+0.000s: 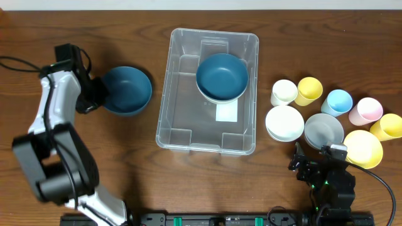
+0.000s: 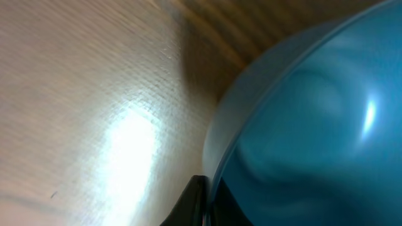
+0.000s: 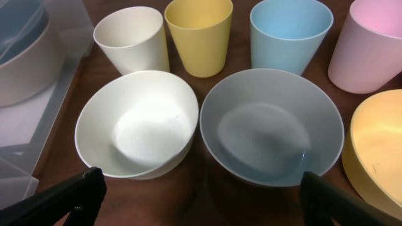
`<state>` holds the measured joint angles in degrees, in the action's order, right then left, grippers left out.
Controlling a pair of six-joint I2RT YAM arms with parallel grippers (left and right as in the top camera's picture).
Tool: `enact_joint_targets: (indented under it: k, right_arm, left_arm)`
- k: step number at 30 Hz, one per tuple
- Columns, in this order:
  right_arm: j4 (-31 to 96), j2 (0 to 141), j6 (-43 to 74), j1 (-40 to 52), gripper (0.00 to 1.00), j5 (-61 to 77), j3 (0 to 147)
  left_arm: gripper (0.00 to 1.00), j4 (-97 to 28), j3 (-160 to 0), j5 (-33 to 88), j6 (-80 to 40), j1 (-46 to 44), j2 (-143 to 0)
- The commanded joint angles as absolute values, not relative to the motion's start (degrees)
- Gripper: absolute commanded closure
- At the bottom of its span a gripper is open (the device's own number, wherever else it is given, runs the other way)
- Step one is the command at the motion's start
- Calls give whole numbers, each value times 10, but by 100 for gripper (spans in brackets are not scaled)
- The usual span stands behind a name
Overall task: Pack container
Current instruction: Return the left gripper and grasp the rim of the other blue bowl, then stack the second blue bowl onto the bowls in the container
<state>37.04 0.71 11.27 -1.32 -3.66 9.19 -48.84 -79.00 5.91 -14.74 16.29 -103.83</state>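
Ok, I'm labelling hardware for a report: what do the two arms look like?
The left arm has white shells, black joints and a black cable. The right arm is black, with small green lights and a black lead. Its fingers are black.

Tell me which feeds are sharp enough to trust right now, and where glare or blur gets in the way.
Overhead: even light, sharp, only mild sheen on the container walls. Left wrist: too close, the blue bowl is blurred, with a bright glare patch on the table. Right wrist: sharp on the white bowl and grey bowl, soft highlights inside both.
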Motion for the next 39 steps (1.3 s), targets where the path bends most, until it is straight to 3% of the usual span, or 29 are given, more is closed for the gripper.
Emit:
enact_joint_targets:
  k: [1, 11, 22, 30, 37, 39]
  right_arm:
    - [371, 4, 106, -19, 1, -41, 91]
    - [371, 4, 107, -19, 1, -41, 91]
    - [371, 4, 107, -19, 1, -41, 91]
    - [371, 4, 106, -19, 1, -41, 91]
    - [371, 4, 106, -19, 1, -41, 91]
    - [371, 4, 106, -19, 1, -41, 91]
  left_arm:
    - [94, -491, -821, 60, -143, 156, -938]
    - [94, -489, -826, 60, -111, 36, -752]
    - [94, -396, -824, 60, -112, -191, -851]
    - [94, -313, -824, 60, -116, -210, -977]
    - [88, -278, -824, 150, -90, -213, -1013]
    - [75, -280, -824, 150, -91, -213, -1003]
